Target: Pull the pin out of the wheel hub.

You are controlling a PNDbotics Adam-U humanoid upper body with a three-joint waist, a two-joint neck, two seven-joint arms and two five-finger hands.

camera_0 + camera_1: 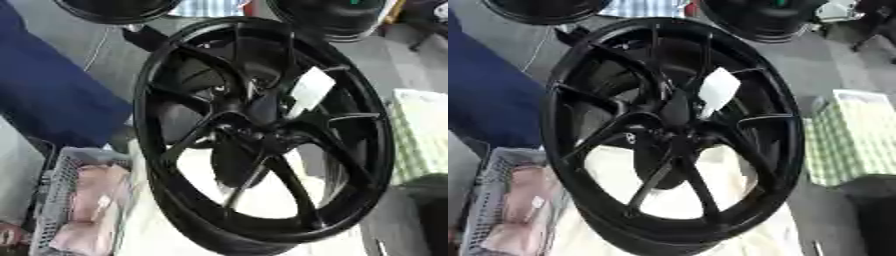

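Large black multi-spoke alloy wheel [671,135] is standing tilted on a pale cloth [262,192], filling the centre. Neither hand is showing, finger state unknowable; locating and reaching the hub pin, indistinguishable here, is pending.

Glossy black wheel [262,135], white paper tag [308,91]

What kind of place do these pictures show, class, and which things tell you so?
Probably a workshop or wheel store: a large black spoked alloy wheel with a white paper tag fills the view, more black wheels lie behind on the grey floor, and a grey perforated plastic basket sits alongside.
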